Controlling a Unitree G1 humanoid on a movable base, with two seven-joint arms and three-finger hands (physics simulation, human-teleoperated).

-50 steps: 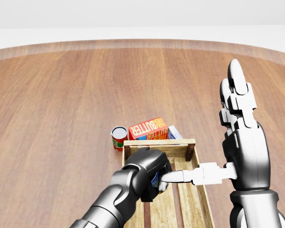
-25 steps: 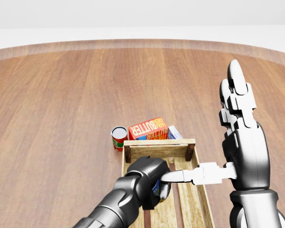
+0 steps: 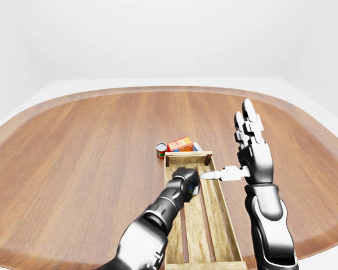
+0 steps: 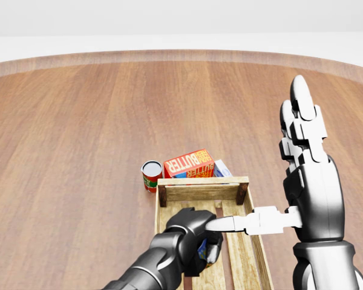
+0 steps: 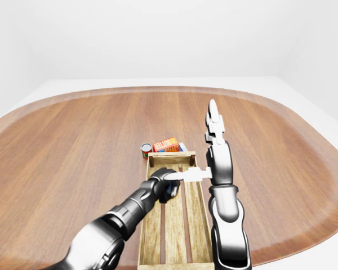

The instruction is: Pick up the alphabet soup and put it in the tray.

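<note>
Left hand [image 4: 190,232] curls around a can inside the tray [image 4: 248,254].

Near the middle of your head view, a red butter box [image 4: 188,164] lies on the wooden desk [image 4: 78,133]. A red-labelled can [image 4: 151,174] stands upright just left of it, and a blue-white carton [image 4: 222,168] peeks out at its right.
</note>
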